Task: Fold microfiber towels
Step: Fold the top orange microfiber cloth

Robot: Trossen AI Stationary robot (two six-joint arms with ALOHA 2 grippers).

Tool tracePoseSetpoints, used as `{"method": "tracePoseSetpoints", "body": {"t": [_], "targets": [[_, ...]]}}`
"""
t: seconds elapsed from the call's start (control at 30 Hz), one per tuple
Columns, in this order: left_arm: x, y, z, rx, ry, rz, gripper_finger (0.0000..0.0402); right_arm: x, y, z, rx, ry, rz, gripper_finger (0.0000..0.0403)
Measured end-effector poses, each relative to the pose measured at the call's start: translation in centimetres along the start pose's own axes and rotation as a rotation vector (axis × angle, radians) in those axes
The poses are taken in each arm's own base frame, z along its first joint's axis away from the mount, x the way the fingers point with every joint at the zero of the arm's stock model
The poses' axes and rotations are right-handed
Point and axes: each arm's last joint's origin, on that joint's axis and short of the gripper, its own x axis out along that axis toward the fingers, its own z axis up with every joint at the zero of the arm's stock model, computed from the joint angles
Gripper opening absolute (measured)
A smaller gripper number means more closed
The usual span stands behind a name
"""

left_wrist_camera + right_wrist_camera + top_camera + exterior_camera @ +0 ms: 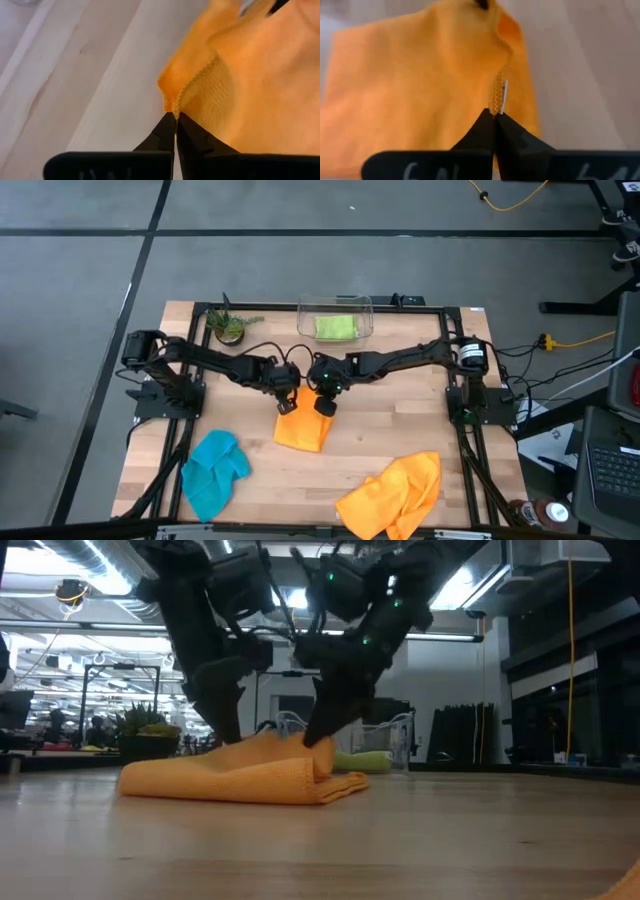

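An orange towel [302,428] lies folded on the table's middle; it also shows in the low view [240,778]. My left gripper [288,402] is shut on its far left corner. My right gripper [324,406] is shut on its far right corner. A second orange towel [395,495] lies crumpled at the near right. A teal towel [214,472] lies crumpled at the near left. A lime green towel [335,328] lies folded in the clear bin. My left gripper pinches the orange towel's stitched corner [172,107] between its two fingertips, coming from above and slanting down. The corner is raised a little; the rest lies on the table. My right gripper pinches the towel's hemmed edge at the other far corner [497,102] between its fingertips, from above. The towel lies on the table below it.
A clear plastic bin [334,319] stands at the table's far middle. A small potted plant [229,327] stands at the far left. Bare wood lies between the towels at the near side.
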Motion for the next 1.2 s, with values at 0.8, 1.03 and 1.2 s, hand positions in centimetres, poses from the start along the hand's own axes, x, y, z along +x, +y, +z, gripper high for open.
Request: {"method": "tracePoseSetpoints", "body": {"t": [0.8, 1.03, 1.2], "targets": [[-1.6, 0.3, 0.3, 0.022, 0.075, 0.154, 0.0000, -0.5, 1.5, 0.3, -0.069, -0.051, -0.228, 0.0033], [-1.0, 1.0, 0.6, -0.007, 0.062, 0.123, 0.0000, 1.2, 0.4, 0.0, -0.052, 0.001, -0.147, 0.0126], [-1.0, 1.2, 0.7, -0.003, 0.080, 0.089, 0.0027, 1.6, -0.3, -0.1, -0.042, 0.008, -0.158, 0.0195]]}}
